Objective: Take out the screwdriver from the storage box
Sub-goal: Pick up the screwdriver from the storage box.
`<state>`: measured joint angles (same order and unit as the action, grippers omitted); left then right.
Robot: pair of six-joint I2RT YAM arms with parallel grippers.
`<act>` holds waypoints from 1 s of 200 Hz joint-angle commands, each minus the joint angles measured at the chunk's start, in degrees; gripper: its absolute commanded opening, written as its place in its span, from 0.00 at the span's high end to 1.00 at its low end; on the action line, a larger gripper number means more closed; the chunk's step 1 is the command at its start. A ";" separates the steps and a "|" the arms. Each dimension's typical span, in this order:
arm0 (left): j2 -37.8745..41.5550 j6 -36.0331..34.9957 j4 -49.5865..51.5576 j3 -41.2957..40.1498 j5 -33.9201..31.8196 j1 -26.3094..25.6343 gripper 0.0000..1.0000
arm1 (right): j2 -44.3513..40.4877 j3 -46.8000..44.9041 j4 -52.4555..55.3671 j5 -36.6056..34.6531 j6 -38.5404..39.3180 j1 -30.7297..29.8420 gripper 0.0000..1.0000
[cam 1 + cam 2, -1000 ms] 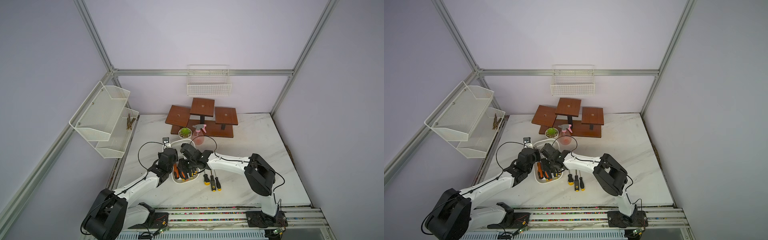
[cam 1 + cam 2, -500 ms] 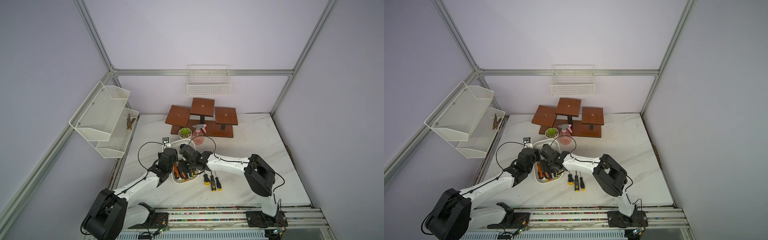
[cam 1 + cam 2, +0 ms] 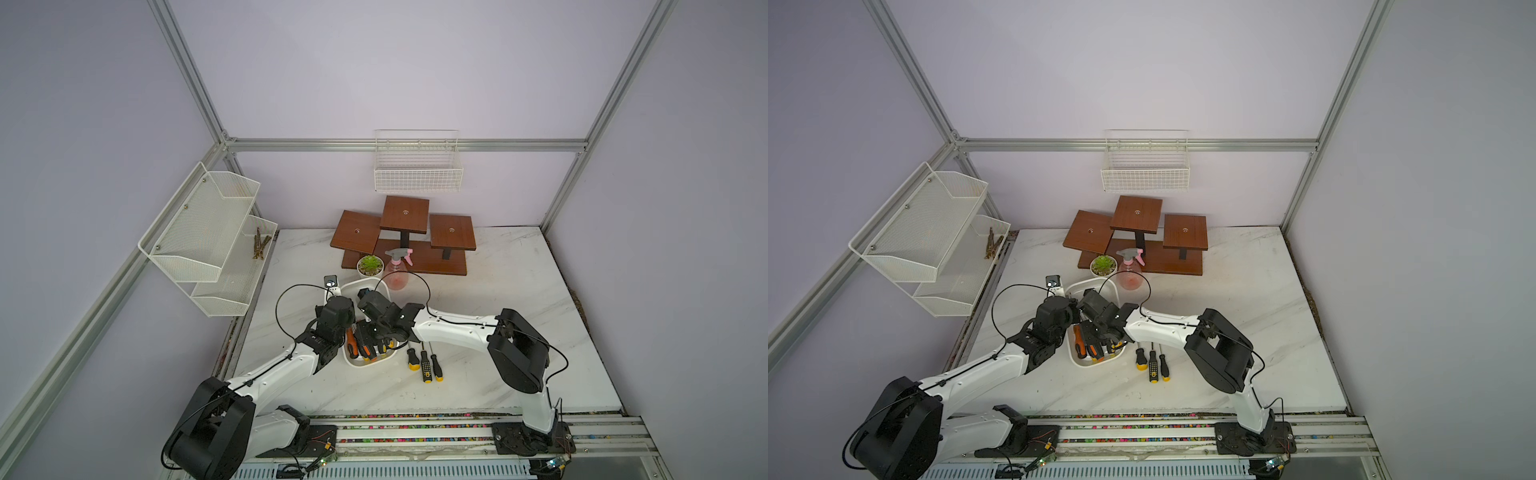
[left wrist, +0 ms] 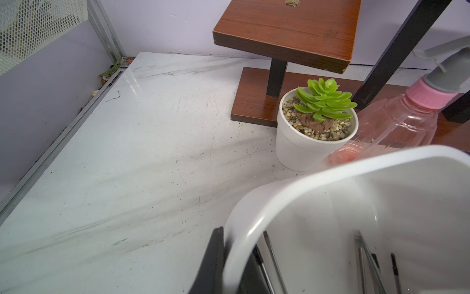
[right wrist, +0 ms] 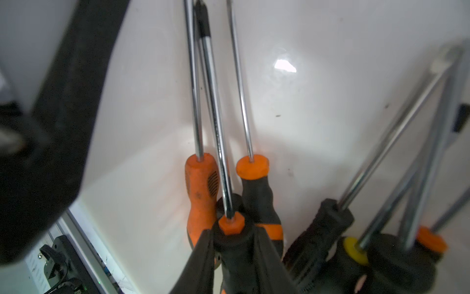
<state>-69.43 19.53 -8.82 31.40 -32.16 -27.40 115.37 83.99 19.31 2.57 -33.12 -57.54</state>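
Right fingers (image 5: 203,264) pinching screwdriver (image 5: 230,225), clear in wrist view only

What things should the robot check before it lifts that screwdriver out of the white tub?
1. Fingers of the right gripper either side of the black-handled, orange-collared steel screwdriver: ok.
2. Squeeze tight enough to lift: cannot tell.
3. Nothing lying over that screwdriver: ok, it rests on top of its neighbours.
4. The left gripper shut on the rim of the glossy white plastic storage box, steadying it: ok.
5. Bare white marble tabletop beside the three yellow-tipped black screwdrivers lying outside: ok.
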 commanded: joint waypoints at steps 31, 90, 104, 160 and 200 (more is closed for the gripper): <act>0.38 -0.04 -4.21 1.58 0.08 -0.36 1.00 | -3.14 -5.61 -1.87 -1.35 0.66 0.27 1.00; 0.33 -0.16 -4.13 1.69 0.08 -0.38 1.00 | -6.87 -7.88 -5.06 -0.11 -1.40 0.41 1.00; 0.33 -0.15 -4.19 1.65 0.16 -0.38 1.00 | -7.97 -8.73 -6.02 -0.10 -1.81 0.50 1.00; 0.31 -0.15 -4.18 1.66 0.08 -0.38 1.00 | -11.15 -10.69 -8.29 0.94 -2.95 0.92 1.00; 0.33 -0.13 -4.10 1.65 0.15 -0.38 1.00 | -14.23 -11.73 -8.42 0.38 -3.31 1.11 1.00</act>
<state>-69.43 19.51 -9.82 31.40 -31.14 -27.53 105.03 72.71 13.19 2.94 -35.77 -56.73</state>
